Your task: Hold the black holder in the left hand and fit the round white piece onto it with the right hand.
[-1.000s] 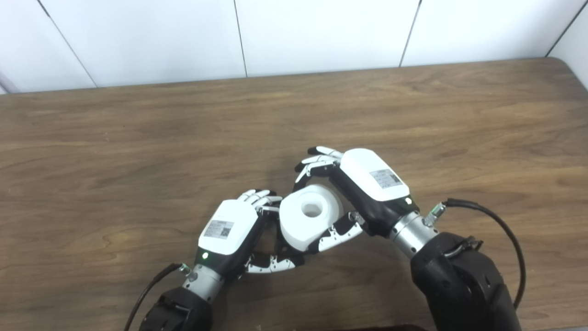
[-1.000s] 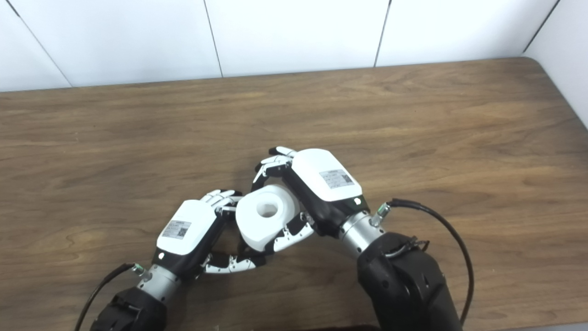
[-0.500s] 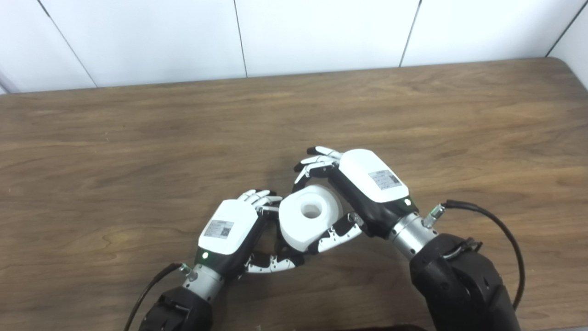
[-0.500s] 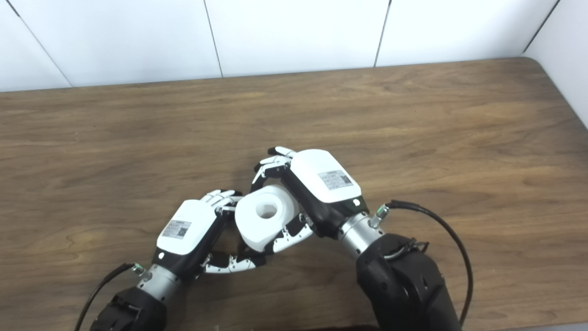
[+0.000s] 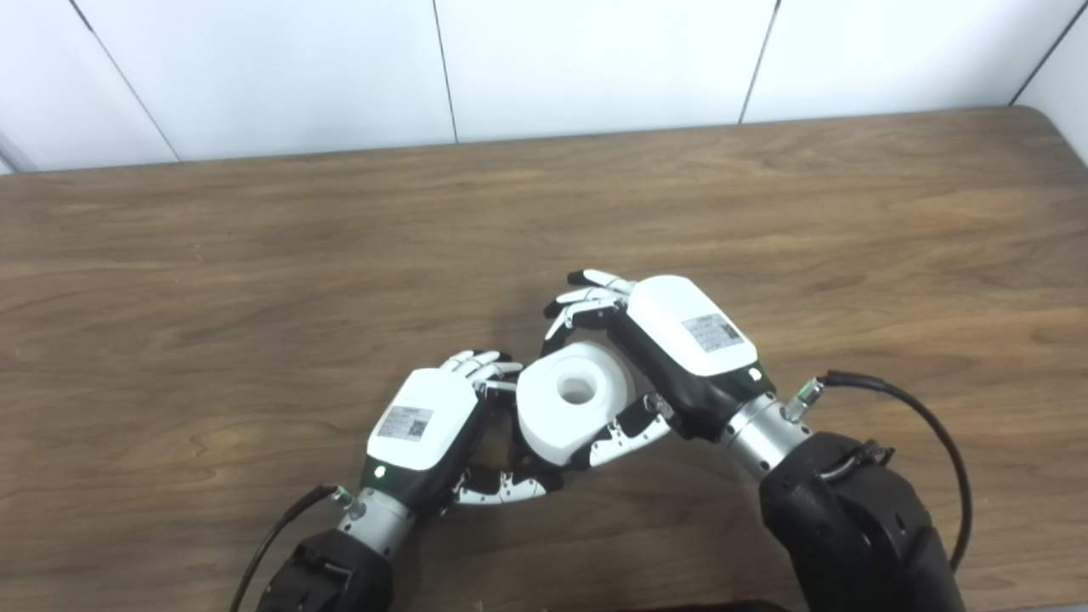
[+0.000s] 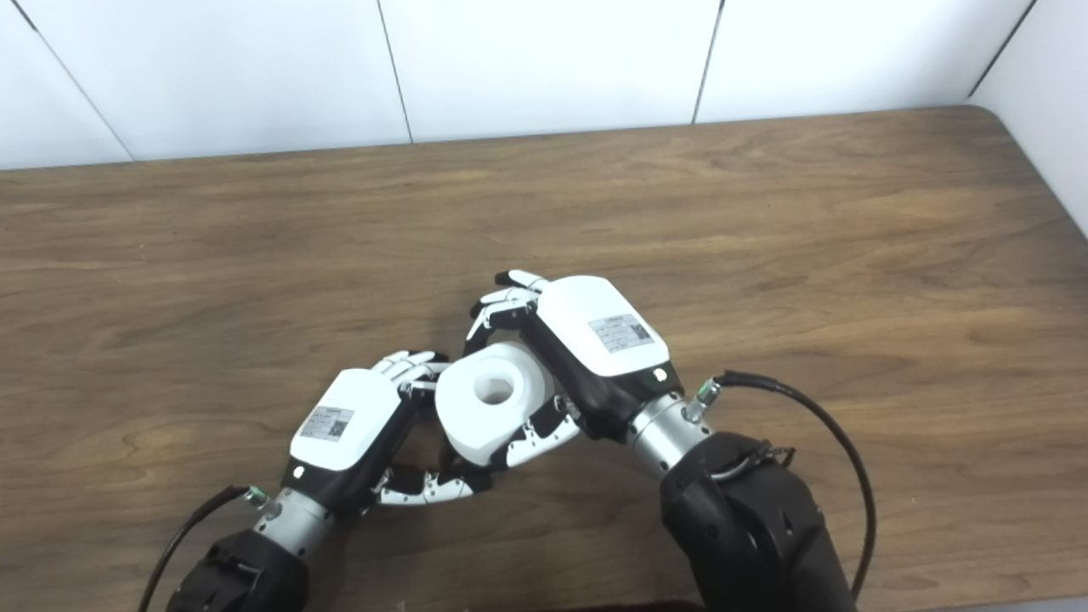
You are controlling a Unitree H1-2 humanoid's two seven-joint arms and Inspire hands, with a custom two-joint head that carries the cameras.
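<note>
1. You are looking down on a brown wooden table [image 5: 255, 255] with both arms coming up from the bottom edge and meeting near the middle of its near half.
2. Your right hand [image 5: 680, 348] is wrapping around the round white piece [image 5: 571, 410]: its fingers [image 5: 582, 306] are curling over the far side and its thumb [image 5: 625, 433] is pressing the near side, so it is pinching the piece between them.
3. The round white piece is sitting tilted, its central hole facing up toward the cameras, raised off the tabletop between the two hands.
4. Your left hand [image 6: 353, 429] is lying just left of the piece, its fingers [image 6: 408, 365] bending toward the piece's left side and its thumb [image 6: 433, 486] reaching under it.
5. The black holder is mostly hidden; only a dark patch is showing below the piece, between the thumbs, so you cannot tell how the left hand is gripping it or whether it is clasping anything.
6. A black cable [image 5: 918, 416] is looping from the right wrist.
</note>
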